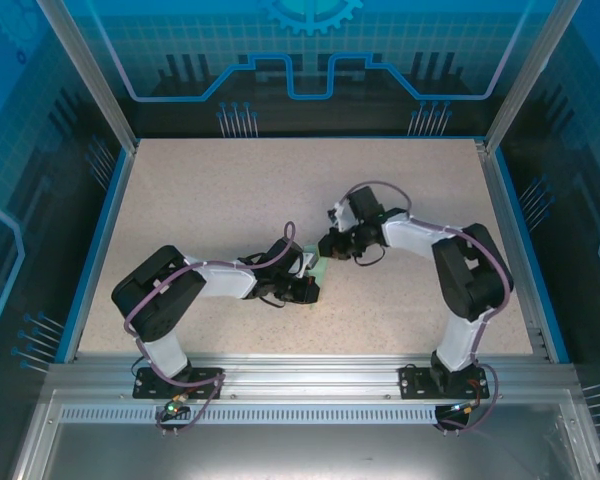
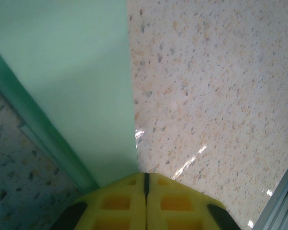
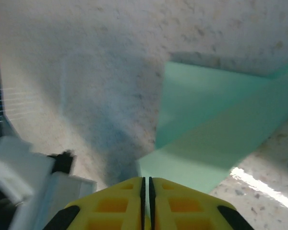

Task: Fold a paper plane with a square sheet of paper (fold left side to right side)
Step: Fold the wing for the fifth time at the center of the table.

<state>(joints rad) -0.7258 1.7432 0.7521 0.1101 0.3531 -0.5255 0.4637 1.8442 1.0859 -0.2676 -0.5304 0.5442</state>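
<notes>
**Where two grippers meet: paper at mid-worktop**

As viewed from above, the items are listed as follows.

1. Paper [image 1: 319,268]. Pale mint-green, plain. It is found near the middle of the speckled worktop [image 1: 210,190], between the two gripper heads and largely covered by them, so that only a small patch is seen from overhead. In the left wrist view a flat sheet is shown with one straight edge against the bare worktop, narrowing toward the fingertips; a darker green band is noted along its other side. In the right wrist view overlapping layers are seen, one angled across the other, with a shadow cast on the surface behind.

2. Left gripper [image 2: 145,175]. It is reached in from the near left. The yellow fingers are pressed together, with only a seam between them. The paper's narrow end is met at the tips; whether it is pinched cannot be told.

3. Right gripper [image 3: 145,178]. It is reached in from the near right. The fingers are drawn almost together, with a thin slit left between. The paper's near edge is met at the tips; a hold on it cannot be confirmed.
</notes>
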